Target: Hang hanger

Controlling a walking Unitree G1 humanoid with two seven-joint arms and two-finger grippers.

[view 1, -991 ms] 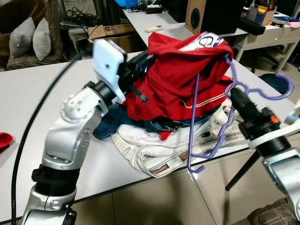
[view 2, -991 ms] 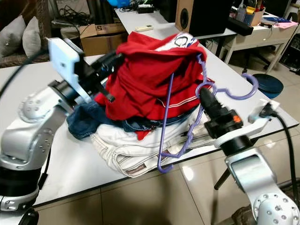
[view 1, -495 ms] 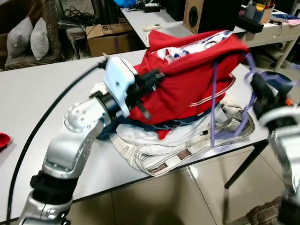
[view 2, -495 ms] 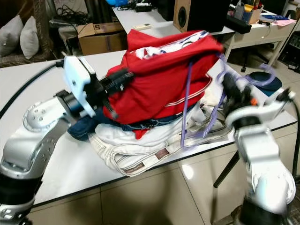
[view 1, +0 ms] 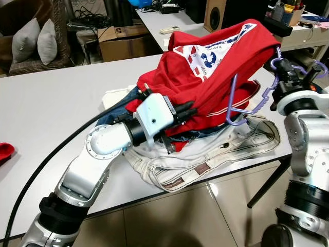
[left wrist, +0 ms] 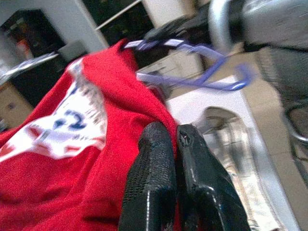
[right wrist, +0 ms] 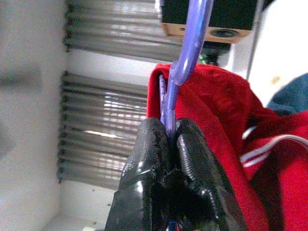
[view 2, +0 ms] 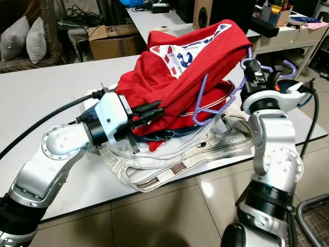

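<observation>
A red shirt (view 1: 211,67) with a white and blue print is stretched above a pile of clothes on the white table (view 1: 51,103). A purple hanger (view 1: 234,110) sits partly inside the shirt, its lower bar showing below the hem. My right gripper (view 1: 281,77) is shut on the hanger's neck just under the hook, at the table's right side; the right wrist view shows the purple hanger (right wrist: 185,48) pinched between the fingers. My left gripper (view 1: 187,110) is shut on the shirt's lower edge, and its fingers (left wrist: 154,159) press into red cloth (left wrist: 72,168).
Under the shirt lie white trousers (view 1: 205,159) and blue jeans (view 1: 115,110), reaching the table's near edge. A small red item (view 1: 4,152) lies at the far left. A cardboard box (view 1: 123,41), cushions (view 1: 31,43) and a speaker (view 1: 216,13) stand beyond the table.
My right gripper has carried the hanger up and away to the right, further into the shirt. My left gripper has come lower and nearer with the hem, and the shirt is now stretched out.
</observation>
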